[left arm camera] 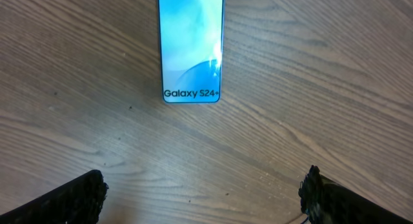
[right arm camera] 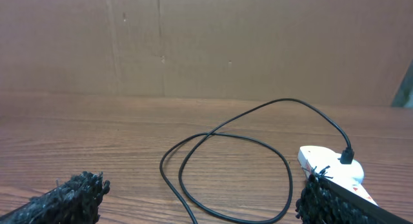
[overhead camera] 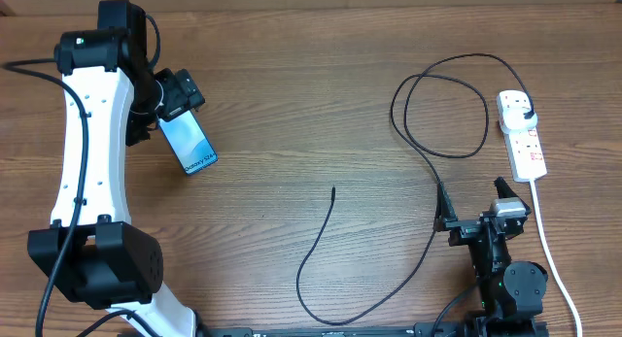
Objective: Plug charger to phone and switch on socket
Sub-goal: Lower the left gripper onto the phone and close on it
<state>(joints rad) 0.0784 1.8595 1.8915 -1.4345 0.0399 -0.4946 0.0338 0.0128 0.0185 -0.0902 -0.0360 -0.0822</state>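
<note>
- left arm reaches forward along the counter's (overhead camera: 292, 104) left side, its wrist bent down over the phone (overhead camera: 190, 143)
- left pincer (left arm camera: 204, 185) is released, fingers spread wide above bare wood, just short of the phone's near end
- right arm is folded low at the near right edge; right pincer (overhead camera: 473, 201) is also released and grasps nothing
- phone lies flat and tilted, screen lit blue
- black cable (overhead camera: 321, 240) loops across the counter, its tip (overhead camera: 334, 189) lying free, well apart from the phone; its plug (overhead camera: 526, 114) sits in the white power strip (overhead camera: 525, 143)
- the left wrist view makes the "galaxy s24+" text readable
- only the right wrist view shows the brown wall (right arm camera: 206, 43) behind
</note>
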